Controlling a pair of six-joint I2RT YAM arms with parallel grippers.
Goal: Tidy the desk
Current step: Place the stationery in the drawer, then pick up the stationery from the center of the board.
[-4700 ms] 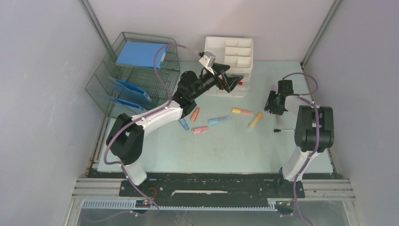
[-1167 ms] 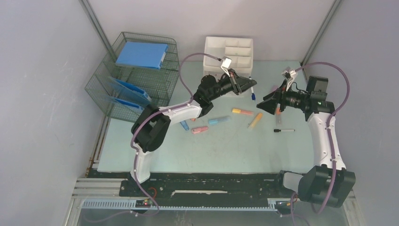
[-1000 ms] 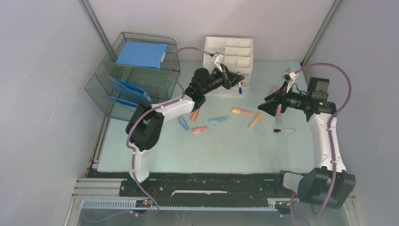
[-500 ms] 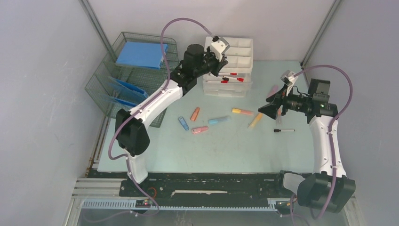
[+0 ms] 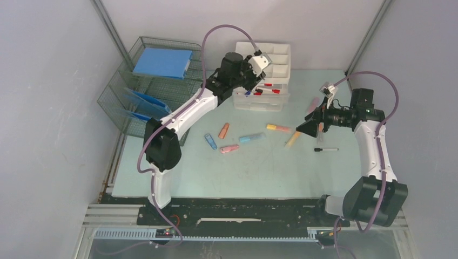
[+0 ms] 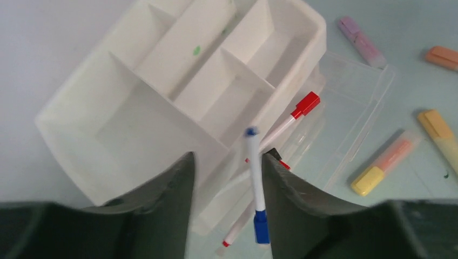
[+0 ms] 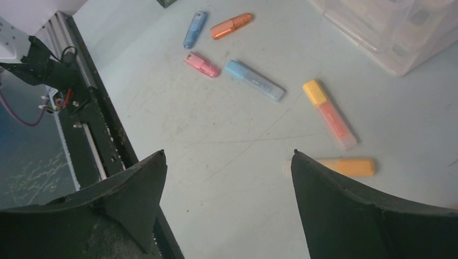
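Pale mint-green, the desk spans the middle of the top view, with highlighters loose at its centre. The yellow highlighter lies just at 7 o'clock from the right gripper, long axis running 1 to 7 o'clock. Those jaws gape wide and empty, and this arm is clearly nearer. At 11 o'clock the left gripper hangs over the white organiser, jaws apart. A blue marker shows between them; whether it rests in the clear drawer I cannot tell.
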